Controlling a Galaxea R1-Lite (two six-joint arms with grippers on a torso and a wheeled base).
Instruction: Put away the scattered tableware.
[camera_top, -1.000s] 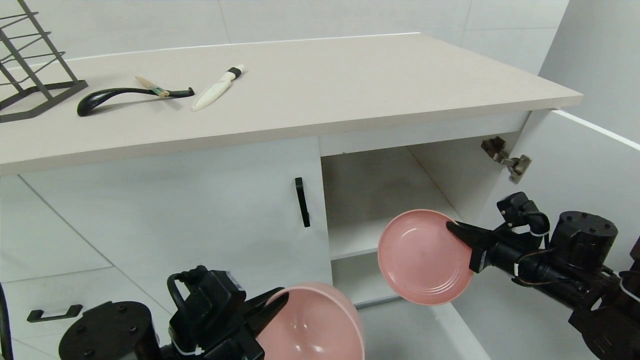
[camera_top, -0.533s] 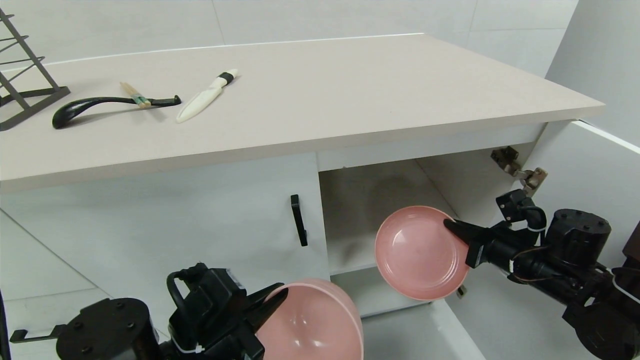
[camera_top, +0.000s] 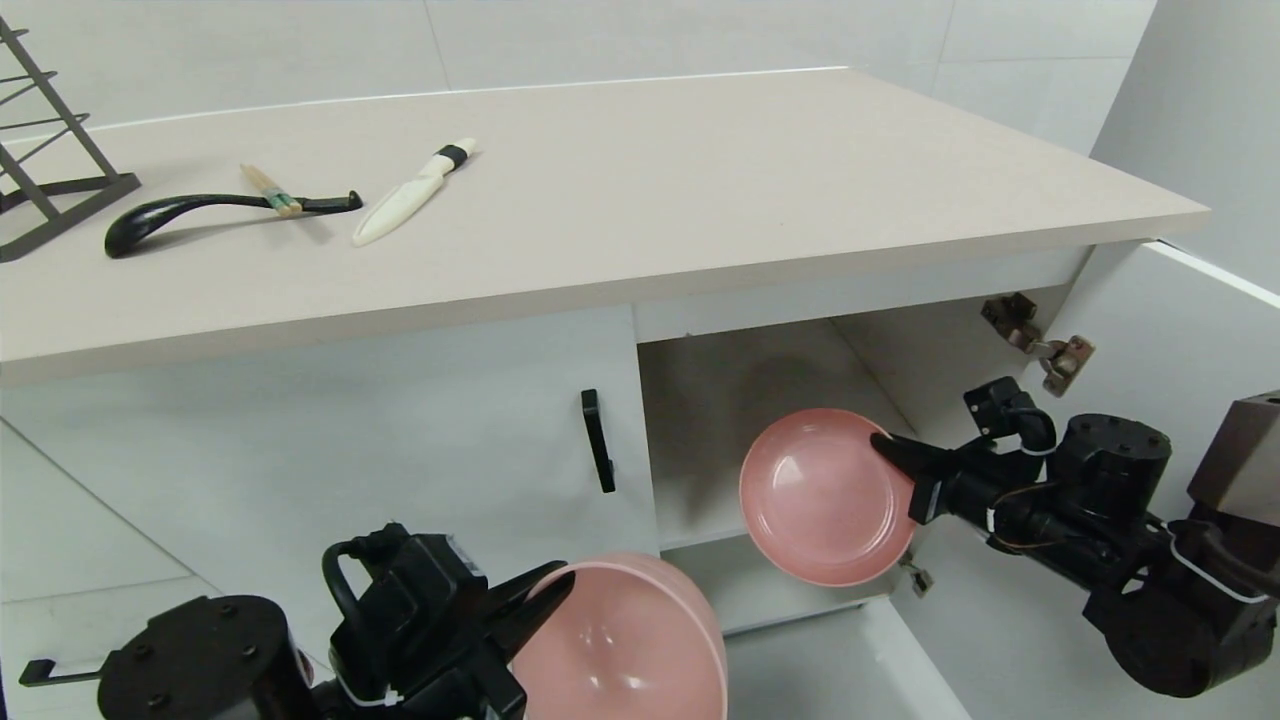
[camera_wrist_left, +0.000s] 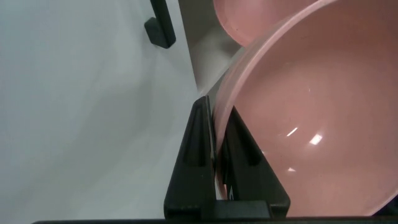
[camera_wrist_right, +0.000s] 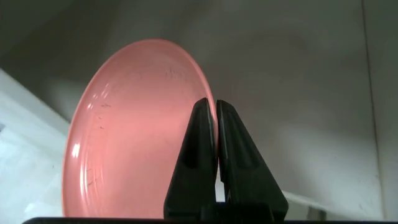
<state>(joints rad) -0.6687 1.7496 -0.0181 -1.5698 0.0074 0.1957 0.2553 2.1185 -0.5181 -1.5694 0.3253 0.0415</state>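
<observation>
My right gripper (camera_top: 885, 450) is shut on the rim of a pink plate (camera_top: 822, 497), held on edge in front of the open cabinet (camera_top: 745, 385). In the right wrist view the pink plate (camera_wrist_right: 134, 124) is clamped in my right gripper (camera_wrist_right: 214, 115). My left gripper (camera_top: 555, 590) is shut on the rim of a pink bowl (camera_top: 625, 650), low in front of the shut left door. The left wrist view has the pink bowl (camera_wrist_left: 317, 118) pinched by my left gripper (camera_wrist_left: 214, 118). On the counter lie a black ladle (camera_top: 190, 212), a chopstick (camera_top: 270, 190) and a white knife (camera_top: 405, 192).
The cabinet's right door (camera_top: 1180, 330) stands swung open beside my right arm. A shelf (camera_top: 700, 500) divides the open compartment. The left door has a black handle (camera_top: 597, 440). A dark wire rack (camera_top: 50, 170) stands at the counter's far left.
The camera shifted over the first half second. Since then my right gripper has carried the pink plate a little toward the cabinet opening. The left gripper with the bowl has barely moved.
</observation>
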